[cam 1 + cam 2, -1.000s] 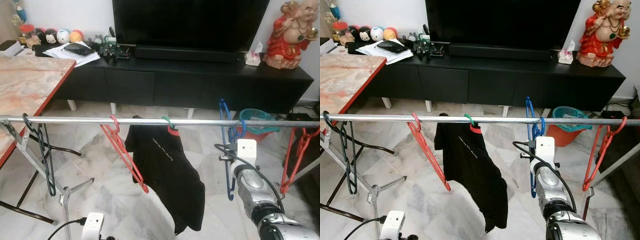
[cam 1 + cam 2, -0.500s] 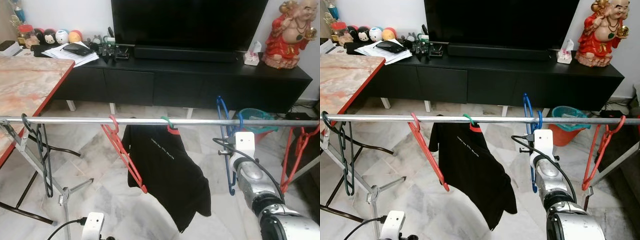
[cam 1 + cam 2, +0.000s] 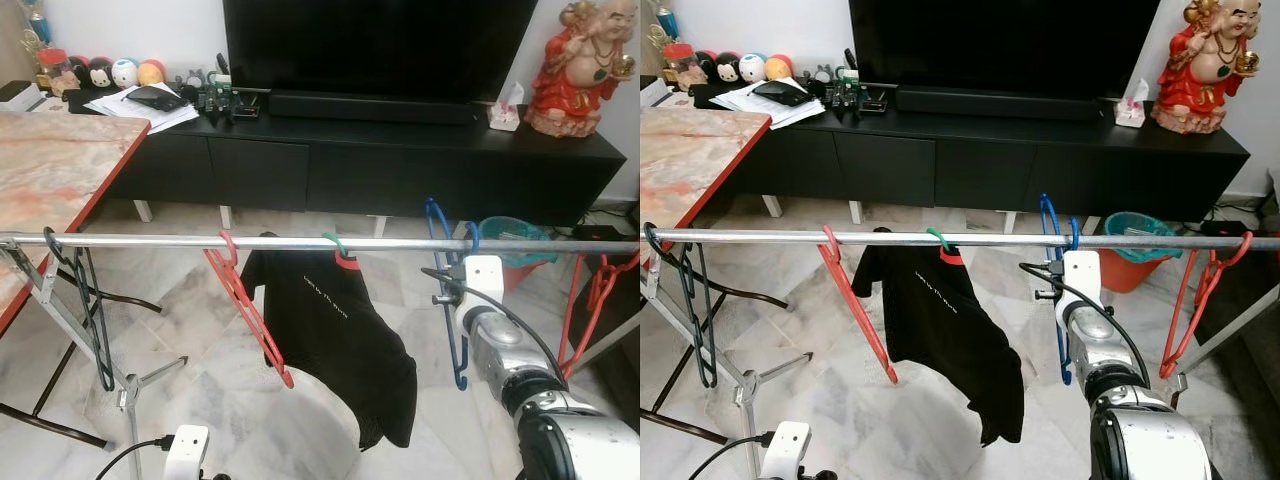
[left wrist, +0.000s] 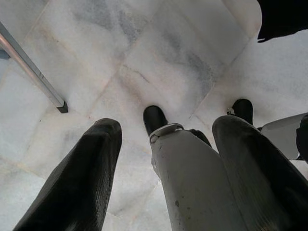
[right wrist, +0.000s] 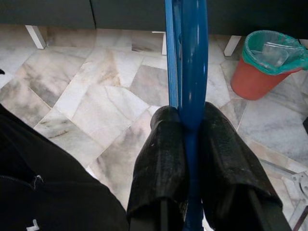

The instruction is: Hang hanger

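Along the metal rail (image 3: 300, 242), which crosses the scene from side to side, hang several items, all placed here relative to that rail. Toward its right part, the blue hanger (image 3: 1058, 300) has its hook looped over the rail, its body dropping below. The right claw (image 5: 191, 144) is clamped on this hanger just under the rail; the right wrist view shows both black fingers (image 5: 161, 159) pressed against the blue bar from either side. At the rail's middle, a black T-shirt (image 3: 345, 340) hangs from a green-hooked hanger (image 3: 337, 245), tilted, with its hem swung to the right. Just left of the shirt, a red hanger (image 3: 245, 310) hangs slanted. Near the rail's left end, a dark hanger (image 3: 90, 320) hangs by the rack's leg. At the far right end hangs a second red hanger (image 3: 1190, 310). Below the rail, low on the left, the left claw (image 4: 163, 144) points at the marble floor (image 4: 159, 62), its fingers apart and holding nothing. Behind the rail stand a black TV cabinet (image 3: 400, 160) and an orange bin (image 5: 262, 67).
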Robot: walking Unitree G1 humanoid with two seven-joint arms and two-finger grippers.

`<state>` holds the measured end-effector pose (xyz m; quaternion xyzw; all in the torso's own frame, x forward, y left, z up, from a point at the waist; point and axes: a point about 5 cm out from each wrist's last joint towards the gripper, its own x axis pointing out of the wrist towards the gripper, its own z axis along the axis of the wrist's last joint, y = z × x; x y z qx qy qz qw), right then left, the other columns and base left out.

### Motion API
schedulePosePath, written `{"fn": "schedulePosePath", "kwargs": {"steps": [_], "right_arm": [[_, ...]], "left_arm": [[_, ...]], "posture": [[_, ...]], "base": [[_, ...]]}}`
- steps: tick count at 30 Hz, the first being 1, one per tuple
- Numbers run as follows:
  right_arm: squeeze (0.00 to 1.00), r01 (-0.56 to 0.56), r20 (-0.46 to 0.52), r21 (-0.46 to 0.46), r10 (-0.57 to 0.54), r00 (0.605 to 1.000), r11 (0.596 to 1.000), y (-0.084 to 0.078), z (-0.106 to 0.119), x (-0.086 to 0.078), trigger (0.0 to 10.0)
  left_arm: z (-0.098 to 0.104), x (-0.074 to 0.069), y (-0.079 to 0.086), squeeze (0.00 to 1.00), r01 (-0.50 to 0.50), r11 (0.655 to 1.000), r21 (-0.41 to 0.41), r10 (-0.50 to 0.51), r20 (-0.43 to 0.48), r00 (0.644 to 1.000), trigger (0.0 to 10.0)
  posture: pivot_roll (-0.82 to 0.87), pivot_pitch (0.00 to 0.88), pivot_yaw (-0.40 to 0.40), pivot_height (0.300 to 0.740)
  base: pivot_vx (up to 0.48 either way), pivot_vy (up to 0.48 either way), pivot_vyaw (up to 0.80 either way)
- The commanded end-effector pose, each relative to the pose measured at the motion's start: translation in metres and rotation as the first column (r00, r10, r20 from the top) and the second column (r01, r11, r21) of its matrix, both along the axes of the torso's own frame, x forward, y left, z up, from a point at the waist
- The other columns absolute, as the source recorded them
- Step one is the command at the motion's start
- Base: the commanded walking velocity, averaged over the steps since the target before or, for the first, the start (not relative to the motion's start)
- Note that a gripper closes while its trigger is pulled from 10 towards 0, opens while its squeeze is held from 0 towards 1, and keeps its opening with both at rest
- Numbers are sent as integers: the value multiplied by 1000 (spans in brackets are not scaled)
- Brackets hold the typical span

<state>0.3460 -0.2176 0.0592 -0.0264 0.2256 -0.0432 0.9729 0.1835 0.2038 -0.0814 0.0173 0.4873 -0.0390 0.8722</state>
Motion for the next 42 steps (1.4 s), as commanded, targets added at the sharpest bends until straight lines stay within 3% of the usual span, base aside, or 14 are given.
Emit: {"fn": "schedulePosePath", "kwargs": {"steps": [1,17,30,32,33,34,35,36,42], "right_arm": [[0,11,-3,20,-11,1000,1000,-1,2,1,10000],[0,27,-72,34,-24,997,999,-1,-20,-14,10000],[0,28,-40,33,-27,999,999,-1,-17,-13,10000],[39,27,-27,38,-26,999,999,0,-16,-12,10000],[294,26,-20,36,-25,999,999,0,-15,-12,10000],[294,26,-20,36,-25,999,999,0,-15,-12,10000],[847,26,-9,37,-25,1000,999,0,-14,-11,10000],[1000,26,-4,38,-26,1000,999,0,-14,-11,10000],[1000,26,8,36,-27,1000,999,0,-14,-12,10000]], "left_arm": [[-1,-2,-1,0,21,1000,5,-21,-21,1000,10000],[-2,-3,0,0,34,999,3,-34,-33,999,10000],[-2,-3,0,0,38,999,9,-38,-35,999,10000],[-2,-3,0,0,38,999,10,-38,-34,999,10000],[-2,-3,0,0,39,999,11,-38,-34,999,10000],[-2,-3,0,0,39,999,11,-38,-34,999,10000],[-2,-3,0,0,39,999,11,-38,-34,999,10000],[-2,-3,0,0,39,999,11,-38,-34,999,10000],[-2,-3,0,0,38,999,10,-37,-33,999,10000]], "posture": [[-76,0,-59,740],[-81,0,-53,740],[-81,0,-52,740],[-81,0,-52,740],[-81,0,-53,740],[-81,0,-53,740],[-81,0,-53,740],[-81,0,-53,740],[-82,0,-53,740]], "base": [[0,0,0],[0,0,0],[0,0,0],[0,0,0],[0,0,0],[0,0,0],[0,0,0],[0,0,0],[0,0,0]]}}
